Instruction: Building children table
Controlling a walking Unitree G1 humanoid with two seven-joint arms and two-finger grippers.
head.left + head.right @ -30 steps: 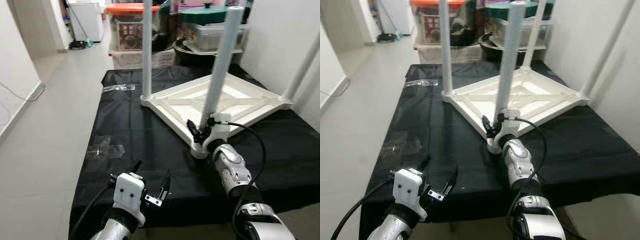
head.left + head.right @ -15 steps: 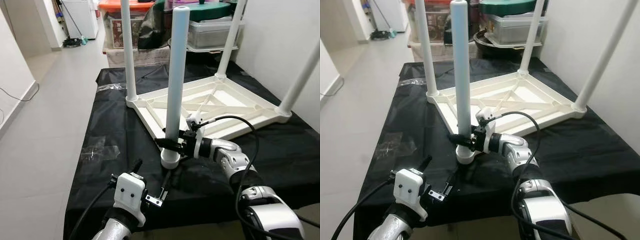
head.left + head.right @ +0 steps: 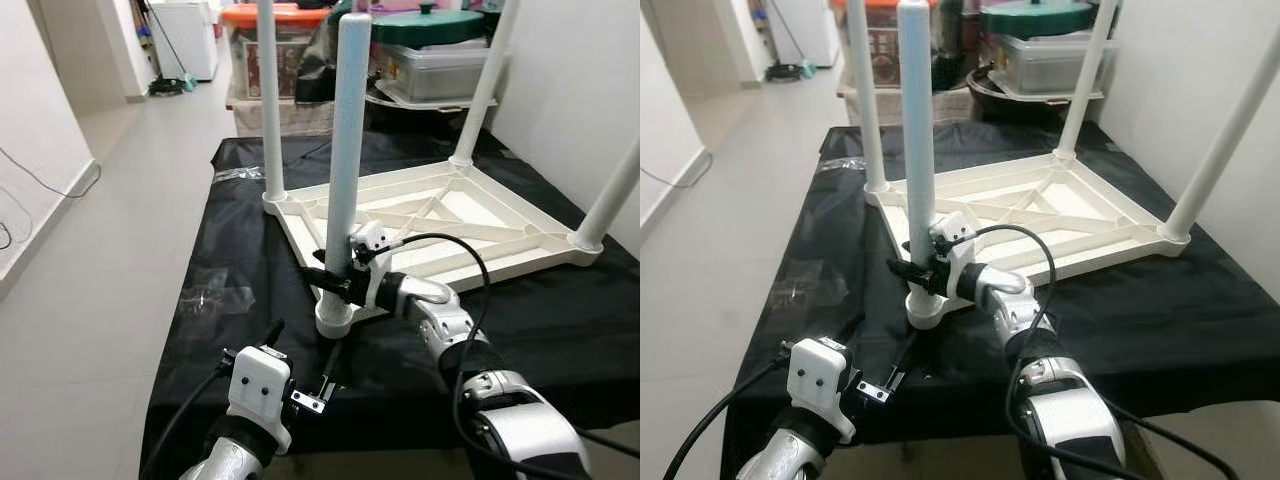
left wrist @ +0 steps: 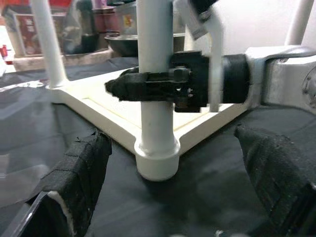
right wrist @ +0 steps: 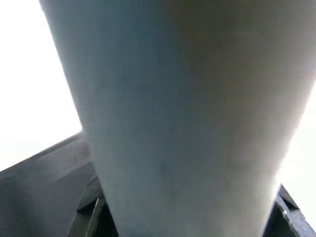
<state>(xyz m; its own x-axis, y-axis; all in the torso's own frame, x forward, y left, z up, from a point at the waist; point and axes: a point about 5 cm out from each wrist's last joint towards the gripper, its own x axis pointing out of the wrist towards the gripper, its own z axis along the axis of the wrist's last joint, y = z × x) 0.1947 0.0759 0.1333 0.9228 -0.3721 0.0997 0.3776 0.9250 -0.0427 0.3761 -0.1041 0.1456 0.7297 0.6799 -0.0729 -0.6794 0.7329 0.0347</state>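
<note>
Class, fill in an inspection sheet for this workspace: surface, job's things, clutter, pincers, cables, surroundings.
Surface: black cloth covering the work area.
Job's things: white tabletop lying upside down, legs pointing up; near leg stands in its corner socket.
Clutter: clear plastic wrappers on the cloth.
Pincers: right pincer shut around the near leg, low down; left pincer open, hovering in front of that corner.
Cables: black cable looping over the right arm.
Surroundings: storage boxes behind, tiled floor on the left.

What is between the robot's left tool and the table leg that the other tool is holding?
Just bare black cloth, seen in the left wrist view between the left tool and the table leg.
</note>
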